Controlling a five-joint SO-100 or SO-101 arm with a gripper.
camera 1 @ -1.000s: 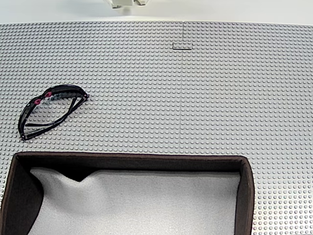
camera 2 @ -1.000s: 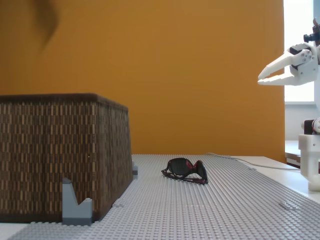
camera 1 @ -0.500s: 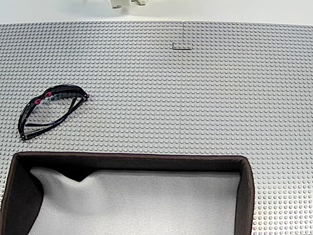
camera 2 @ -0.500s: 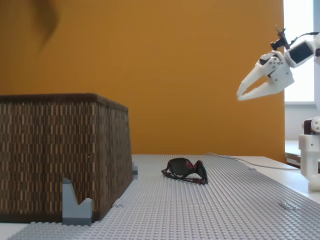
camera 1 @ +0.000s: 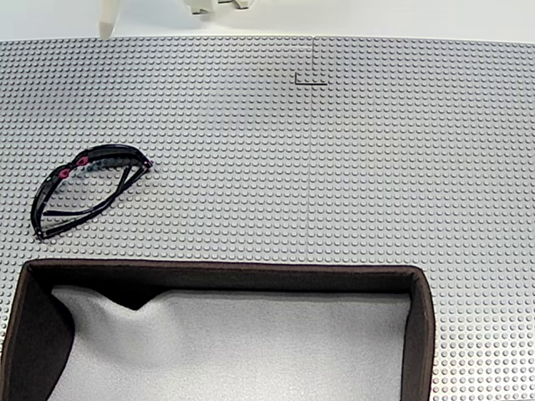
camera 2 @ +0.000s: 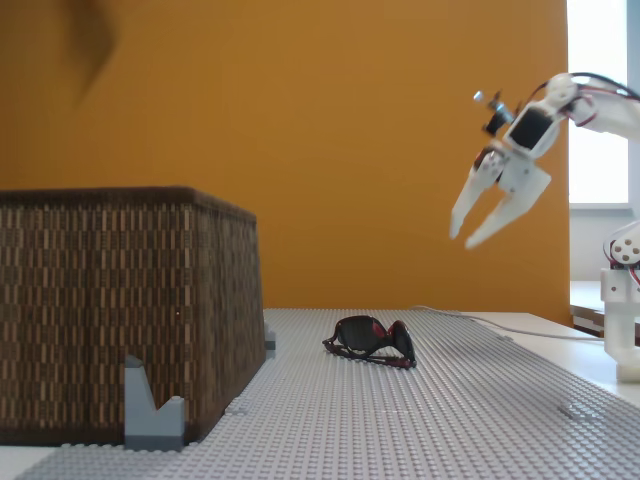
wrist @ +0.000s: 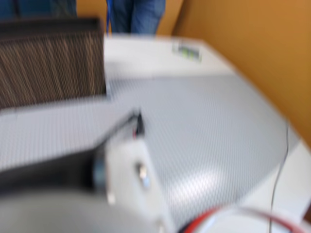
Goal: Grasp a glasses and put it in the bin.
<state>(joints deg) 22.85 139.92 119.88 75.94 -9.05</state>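
1. In a fixed view from above, the glasses (camera 1: pixel 88 189) lie folded on the grey studded baseplate (camera 1: pixel 334 167), at the left, just beyond the far wall of the bin (camera 1: pixel 226 276) but not touching it. Their long axis runs diagonally, from near-left to far-right. One white fingertip (camera 1: pixel 107 25) pokes in at the far edge, well beyond the glasses and a little to their right.

2. In a fixed view from the side, the gripper (camera 2: pixel 466 233) hangs high in the air, pointing down and to the left, with its jaws parted and nothing between them. The glasses (camera 2: pixel 372 341) sit on the baseplate below it and to the left, between the arm and the bin (camera 2: pixel 120 300). Judging by this, the coming reach has to go down and leftward.

3. The wrist view is blurred; the bin (wrist: pixel 48 63) shows at the far left, and the glasses cannot be made out.
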